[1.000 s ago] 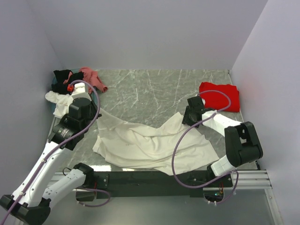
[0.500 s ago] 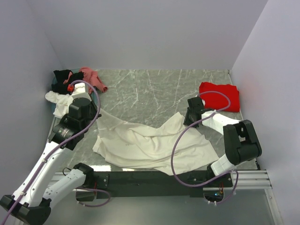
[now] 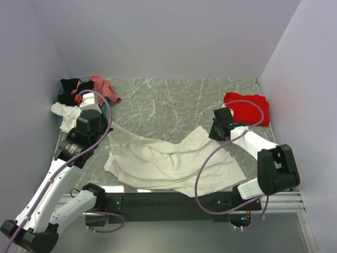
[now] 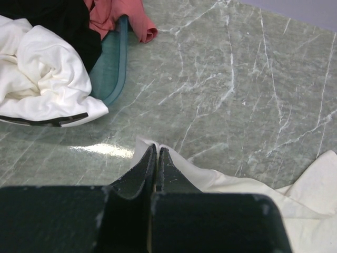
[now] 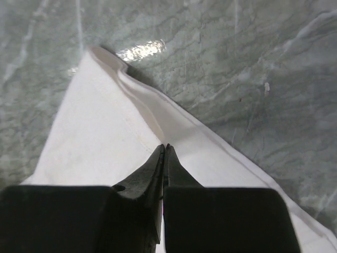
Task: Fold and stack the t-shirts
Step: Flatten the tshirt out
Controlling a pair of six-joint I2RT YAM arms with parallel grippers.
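A large cream t-shirt lies rumpled across the near half of the table. My left gripper is shut on its back-left corner, and the cloth trails off to the right of the tips. My right gripper is shut on a raised fold of the same shirt near its back-right edge. From above, the left gripper and right gripper hold opposite ends of the shirt. A folded red t-shirt lies at the back right.
A heap of black, pink and white shirts sits at the back left, over a teal tray rim. Purple walls close in the table on three sides. Bare marble stretches behind the cream shirt.
My right gripper has closed from open onto the cream shirt's fold and risen slightly. The left arm has not moved.
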